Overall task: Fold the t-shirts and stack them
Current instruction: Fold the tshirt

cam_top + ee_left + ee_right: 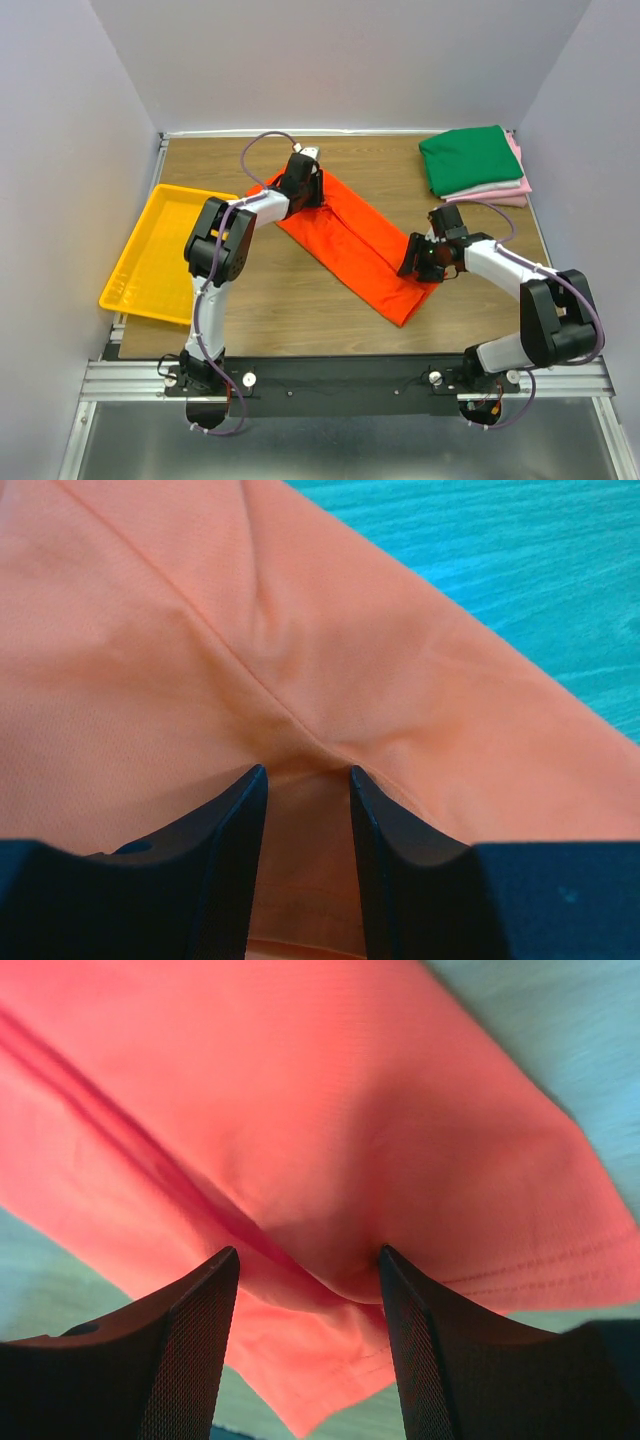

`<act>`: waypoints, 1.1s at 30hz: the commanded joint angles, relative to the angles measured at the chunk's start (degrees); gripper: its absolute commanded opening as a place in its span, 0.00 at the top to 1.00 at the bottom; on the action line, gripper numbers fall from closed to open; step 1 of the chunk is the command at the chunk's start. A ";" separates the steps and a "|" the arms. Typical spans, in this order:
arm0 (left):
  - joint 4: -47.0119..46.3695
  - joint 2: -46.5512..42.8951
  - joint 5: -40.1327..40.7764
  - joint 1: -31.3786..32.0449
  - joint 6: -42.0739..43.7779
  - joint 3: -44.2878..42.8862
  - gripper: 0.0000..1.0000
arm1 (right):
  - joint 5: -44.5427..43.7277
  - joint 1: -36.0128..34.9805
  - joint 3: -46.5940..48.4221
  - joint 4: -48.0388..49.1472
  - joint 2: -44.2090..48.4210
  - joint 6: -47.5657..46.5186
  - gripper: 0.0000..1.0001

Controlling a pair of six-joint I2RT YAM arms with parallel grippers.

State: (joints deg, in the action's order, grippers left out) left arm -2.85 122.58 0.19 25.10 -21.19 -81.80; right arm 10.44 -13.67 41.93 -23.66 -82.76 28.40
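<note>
Reading across from the tray [130,262] at the left edge, you have the left gripper [308,772] part open on the far end of the orange shirt [355,240], which lies diagonally mid-table as a long strip already folded lengthwise. The right gripper [308,1255] is part open over the cloth at its near end. In the far right corner the stack [472,158], green on top, looks finished. What seems left for you is folding the strip crosswise and setting it on that stack.
</note>
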 commanded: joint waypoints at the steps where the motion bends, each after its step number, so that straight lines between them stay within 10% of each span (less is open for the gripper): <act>1: 2.76 2.57 -3.52 0.03 2.82 -3.45 0.54 | 3.01 -3.72 -2.03 -2.44 1.81 2.97 0.35; 19: 2.50 1.35 -8.54 2.58 3.52 -9.70 0.54 | 1.70 -16.56 -6.60 -0.07 11.13 9.48 0.34; 33: -3.65 -18.52 -0.63 2.58 -0.43 15.77 0.53 | -14.30 -17.35 -4.23 -2.44 9.73 3.68 0.32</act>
State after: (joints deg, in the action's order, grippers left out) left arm -3.86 105.73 -3.81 27.68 -19.73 -71.00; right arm 2.22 -30.65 36.71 -24.60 -70.48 34.09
